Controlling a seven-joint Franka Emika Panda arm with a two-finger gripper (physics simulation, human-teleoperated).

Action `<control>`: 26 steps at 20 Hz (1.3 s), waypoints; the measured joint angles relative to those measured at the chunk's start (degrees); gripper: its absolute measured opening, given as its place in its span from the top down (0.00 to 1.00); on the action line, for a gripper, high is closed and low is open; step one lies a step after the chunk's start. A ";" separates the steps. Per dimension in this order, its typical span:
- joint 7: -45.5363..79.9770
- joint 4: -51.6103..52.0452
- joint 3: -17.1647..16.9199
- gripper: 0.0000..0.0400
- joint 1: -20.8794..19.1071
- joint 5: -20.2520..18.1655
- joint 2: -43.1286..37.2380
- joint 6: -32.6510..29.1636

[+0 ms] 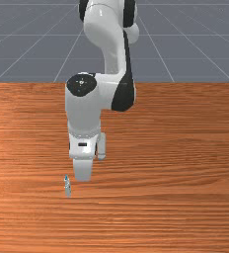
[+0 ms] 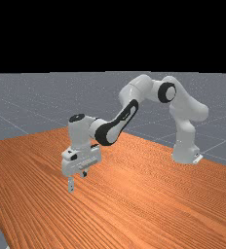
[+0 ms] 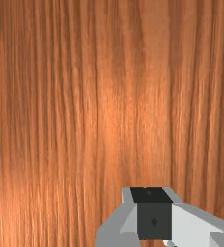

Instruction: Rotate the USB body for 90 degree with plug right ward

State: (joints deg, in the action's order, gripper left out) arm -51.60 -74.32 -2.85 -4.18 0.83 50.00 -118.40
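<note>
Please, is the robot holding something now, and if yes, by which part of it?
Nothing is held. The USB stick is off to the side of the gripper, toward the front view's left, not in its grip.

We can read no text, label, brand, number or sign anywhere in the three views. On the arm, in the far view, we see pale marks on the long black panel (image 2: 128, 114) that are too small for us to make out, and in the front view we find only tiny light specks on the round black cap (image 1: 82, 85), which we cannot make out as letters or figures either.
</note>
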 joint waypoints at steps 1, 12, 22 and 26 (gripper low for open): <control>-0.04 0.69 -0.06 1.00 0.03 0.09 0.19 1.80; -12.19 -2.42 -0.04 1.00 -6.76 0.52 -1.10 -4.12; -17.98 10.79 -1.21 1.00 -13.52 -0.26 6.20 1.95; -17.79 16.24 -1.23 1.00 -13.61 -0.27 9.18 4.67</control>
State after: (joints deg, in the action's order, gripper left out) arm -69.40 -58.08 -4.07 -17.79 0.56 59.19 -113.73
